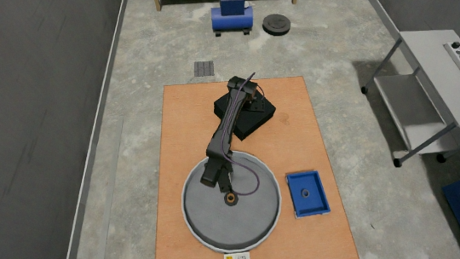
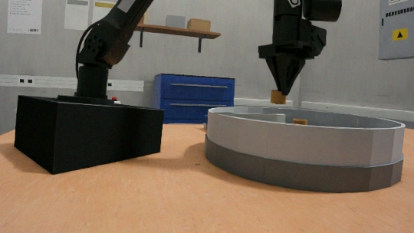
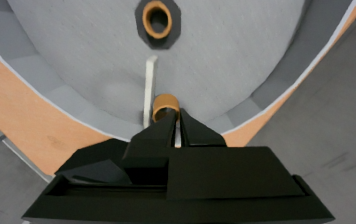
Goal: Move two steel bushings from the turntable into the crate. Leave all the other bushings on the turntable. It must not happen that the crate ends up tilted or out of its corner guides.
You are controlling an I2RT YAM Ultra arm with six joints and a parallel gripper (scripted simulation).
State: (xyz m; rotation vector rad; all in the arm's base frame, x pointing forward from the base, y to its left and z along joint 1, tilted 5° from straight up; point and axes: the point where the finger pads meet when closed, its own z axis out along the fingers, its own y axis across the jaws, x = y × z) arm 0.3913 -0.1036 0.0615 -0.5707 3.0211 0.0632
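My gripper (image 2: 284, 93) (image 3: 178, 112) points down over the turntable (image 1: 255, 222) (image 2: 299, 146) (image 3: 215, 55). It is shut on a copper-coloured bushing (image 2: 277, 96) (image 3: 166, 101), whose wall is at the fingertips. The bushing hangs above the turntable's rim height. Another copper-coloured ring (image 1: 233, 198) (image 2: 300, 121) (image 3: 146, 21) is at the dark hub in the turntable's middle. One grey steel bushing (image 1: 302, 193) lies in the blue crate (image 1: 313, 204). No steel bushing shows on the turntable; the arm and gripper hide part of its floor.
A pale upright strip (image 2: 261, 116) (image 3: 149, 90) stands inside the turntable, from near the hub toward the rim on the arm's side. A raised wall (image 2: 245, 132) rings the turntable. The crate is to the right of it in the top view. The black arm base (image 2: 103, 135) stands behind.
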